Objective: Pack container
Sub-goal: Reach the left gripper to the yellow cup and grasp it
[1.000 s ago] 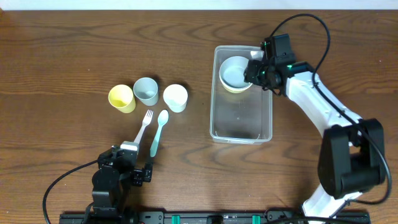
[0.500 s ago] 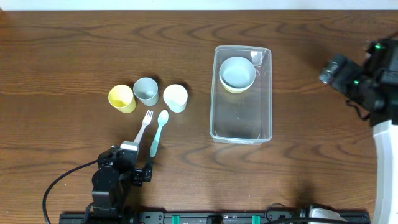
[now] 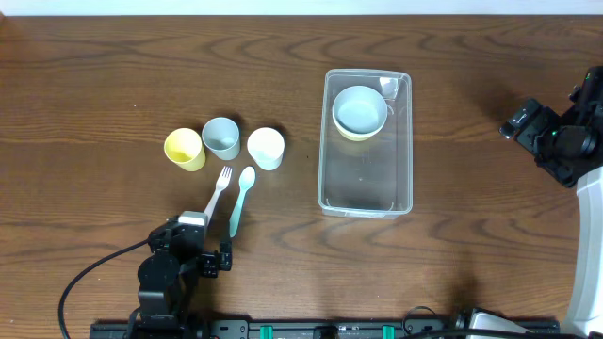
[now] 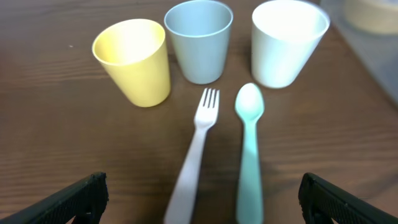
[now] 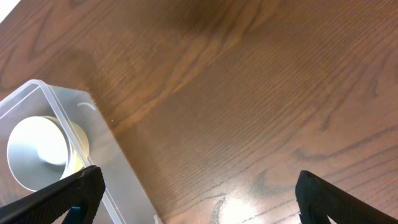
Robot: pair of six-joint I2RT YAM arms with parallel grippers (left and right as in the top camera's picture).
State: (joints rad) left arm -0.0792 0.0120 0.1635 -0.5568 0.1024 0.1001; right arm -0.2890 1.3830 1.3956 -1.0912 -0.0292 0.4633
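Observation:
The clear plastic container [image 3: 367, 181] stands right of centre; it also shows in the right wrist view [image 5: 121, 171]. A pale blue bowl [image 3: 360, 108] nested in a yellow one sits in its far end, and shows in the right wrist view [image 5: 38, 152]. My right gripper [image 3: 524, 125] is open and empty, well to the right of the container, above bare table [image 5: 199, 199]. My left gripper [image 3: 203, 245] is open and empty at the near edge [image 4: 202, 202], just in front of the handles of a white fork [image 4: 196, 155] and a teal spoon [image 4: 249, 149].
Three cups stand in a row left of the container: yellow [image 3: 185, 148], blue-grey [image 3: 222, 137], white [image 3: 266, 148]. The fork [image 3: 216, 191] and spoon [image 3: 240, 200] lie just in front of them. Cables run along the table's near edge.
My right gripper has left the bowl in the container and swung away to the far right. The left arm, cups, fork and spoon have not moved.

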